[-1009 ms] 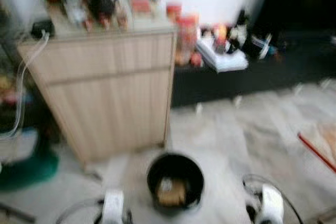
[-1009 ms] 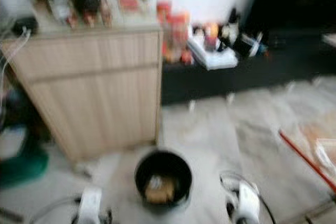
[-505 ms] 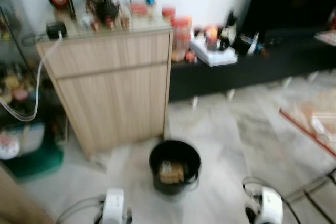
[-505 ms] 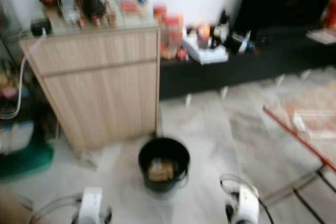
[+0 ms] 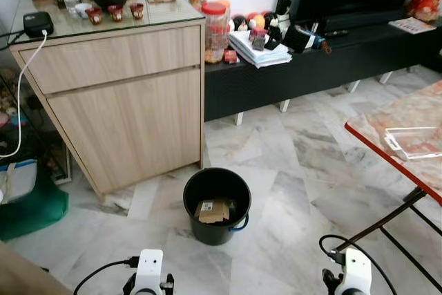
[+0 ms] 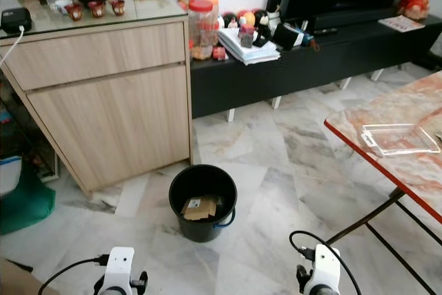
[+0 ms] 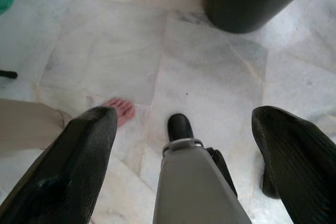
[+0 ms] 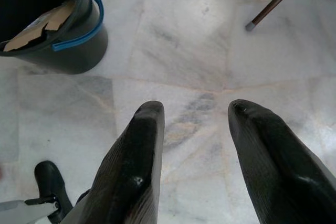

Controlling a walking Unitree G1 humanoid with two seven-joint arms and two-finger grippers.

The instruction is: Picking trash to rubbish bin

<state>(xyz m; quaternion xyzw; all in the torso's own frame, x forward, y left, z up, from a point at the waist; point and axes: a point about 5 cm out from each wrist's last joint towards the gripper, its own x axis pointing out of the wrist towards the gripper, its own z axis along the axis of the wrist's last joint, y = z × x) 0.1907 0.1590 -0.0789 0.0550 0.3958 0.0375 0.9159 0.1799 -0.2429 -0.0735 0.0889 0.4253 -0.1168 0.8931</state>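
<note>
Both arms hang low, nothing gripped. Left end effector [image 7: 184, 145] has its fingers spread wide with bare marble floor [image 7: 105, 51] between them; right end effector [image 8: 195, 129] is also parted, empty, over floor. The round black plastic rubbish bin with a blue handle [image 5: 217, 204] stands upright on the floor ahead of both end effectors, between them, mouth facing straight up, long axis vertical. In the right wrist view its rim [image 8: 79, 30] sits ahead of the fingers and off to the left-arm side. A flat piece of brown cardboard with a white label [image 5: 213, 210] already lies inside, tilted, leaning on the inner wall; I can't tell which way its long edge runs. No loose trash is visible on the floor near either end effector, so my read is one item is done and the next needs locating. Risks: a person's bare toes [image 7: 122, 109] are on the floor close behind the left end effector, near the robot's own black foot [image 7: 180, 127], so a step or arm swing could hit them. The bin is light, so a foot nudge could tip it. The thin dark leg [image 8: 275, 1] of the red-edged marble-top surface [image 5: 404, 136] stands ahead of the right end effector on the outer side and could snag that arm when turning.
</note>
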